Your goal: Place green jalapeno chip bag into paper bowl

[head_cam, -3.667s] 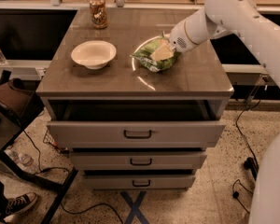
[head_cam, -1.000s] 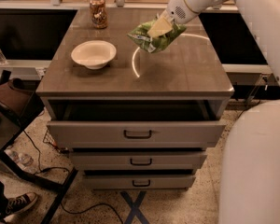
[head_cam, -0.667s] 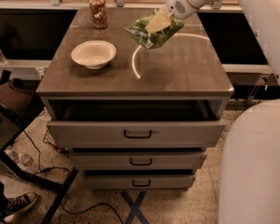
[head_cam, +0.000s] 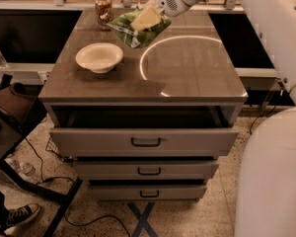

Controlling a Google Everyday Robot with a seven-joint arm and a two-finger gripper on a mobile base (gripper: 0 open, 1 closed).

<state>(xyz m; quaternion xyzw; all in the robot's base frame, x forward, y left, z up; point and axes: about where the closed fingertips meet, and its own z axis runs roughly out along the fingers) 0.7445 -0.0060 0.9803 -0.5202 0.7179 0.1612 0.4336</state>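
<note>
My gripper (head_cam: 147, 19) is shut on the green jalapeno chip bag (head_cam: 138, 29) and holds it in the air above the back middle of the cabinet top. The bag hangs tilted, its left end lower. The paper bowl (head_cam: 99, 57) is cream-white and empty. It sits on the cabinet top to the lower left of the bag, about a bowl's width away. My white arm reaches in from the upper right.
A brown-red can (head_cam: 104, 10) stands at the back left of the top, just left of the bag. The grey cabinet (head_cam: 187, 78) has its top drawer (head_cam: 145, 141) pulled open. A dark chair (head_cam: 12, 110) stands at the left.
The gripper lifted the chip bag off the cabinet top and has carried it up and to the left, toward the bowl and the can. The bowl has not moved.
</note>
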